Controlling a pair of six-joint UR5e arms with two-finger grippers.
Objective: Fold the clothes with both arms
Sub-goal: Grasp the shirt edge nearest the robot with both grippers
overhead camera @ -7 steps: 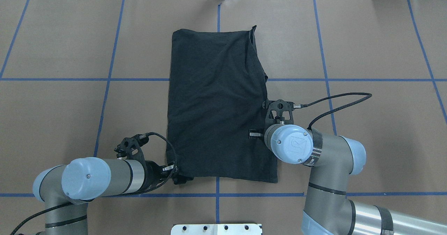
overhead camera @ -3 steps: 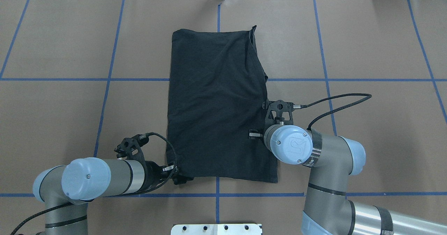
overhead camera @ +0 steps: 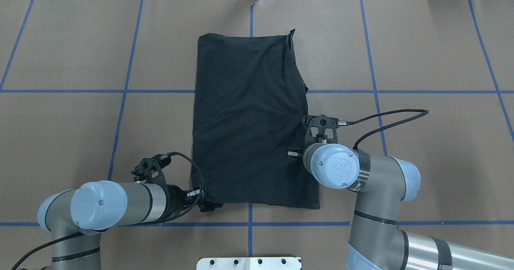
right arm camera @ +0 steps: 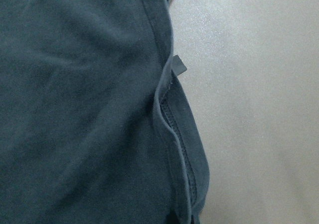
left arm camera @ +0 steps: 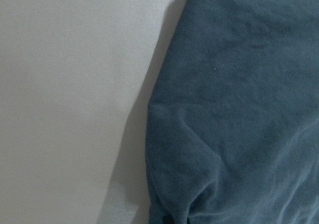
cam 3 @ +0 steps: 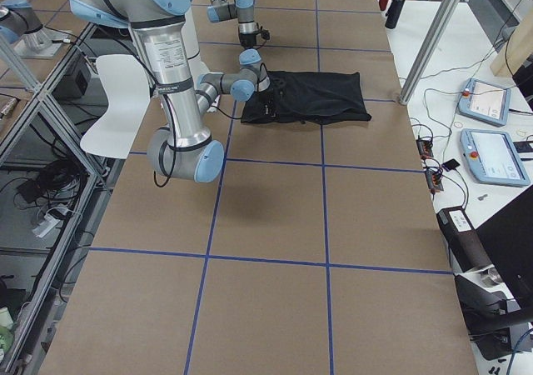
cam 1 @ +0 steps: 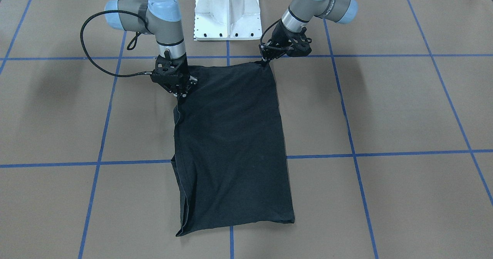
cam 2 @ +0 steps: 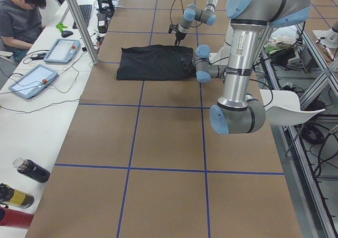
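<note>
The black T-shirt (overhead camera: 249, 121) lies as a long folded rectangle across the middle of the table, with no print showing (cam 1: 231, 147). My left gripper (overhead camera: 207, 206) is low at the shirt's near-left corner and shut on that corner (cam 1: 265, 61). In the left wrist view the cloth (left arm camera: 234, 109) bunches toward the bottom centre. My right gripper (cam 1: 179, 94) points down at the shirt's right edge near the robot and is shut on the hem. The overhead view hides it under its own wrist. The right wrist view shows the stitched hem (right arm camera: 172, 134) drawn toward the bottom.
The white pedestal base (cam 1: 227, 12) stands just behind both arms. Blue tape lines (overhead camera: 124, 91) grid the brown table. A person (cam 2: 21, 16) sits at a side table with tablets (cam 2: 60, 50). Bottles (cam 2: 31, 170) stand near that view's lower left.
Almost nothing differs. Both grippers stay at the same spots on the shirt, and the right arm's cable has shifted only slightly.
</note>
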